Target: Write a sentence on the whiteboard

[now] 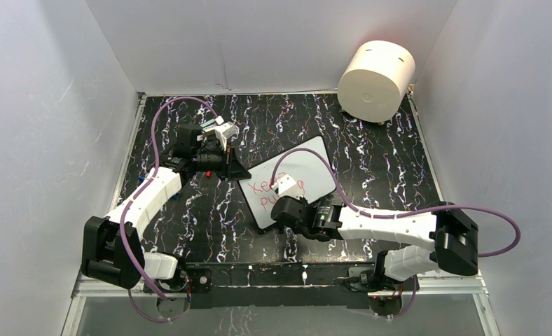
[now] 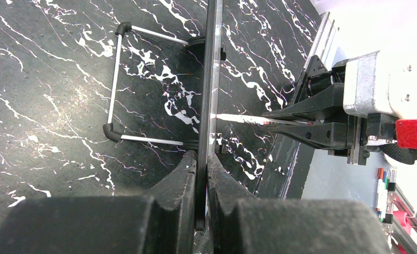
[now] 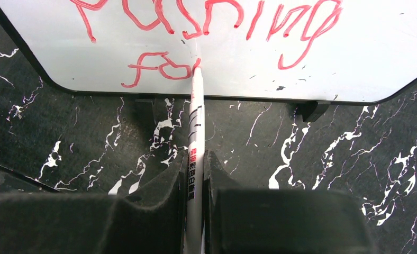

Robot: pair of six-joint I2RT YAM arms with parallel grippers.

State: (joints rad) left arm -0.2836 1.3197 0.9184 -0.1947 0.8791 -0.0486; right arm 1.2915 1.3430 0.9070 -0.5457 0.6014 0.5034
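Whiteboard (image 1: 308, 175) sits mid tabletop (image 1: 385, 161), left pincer (image 2: 202, 153) clamped on its rim. Right pincer (image 3: 195, 154) grips the marker (image 3: 196, 106), which points at the board, its tip seemingly touching the sentence (image 3: 188, 36) after "fo". Blank space lies rightward.

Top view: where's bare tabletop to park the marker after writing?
Bare: the patch right of the whiteboard, between the cream cylinder and the right arm; and the far strip behind the board, from left gripper to cylinder. Crowded: the board's near edge, where the right gripper holds the marker, and its left edge, clamped by the left gripper.
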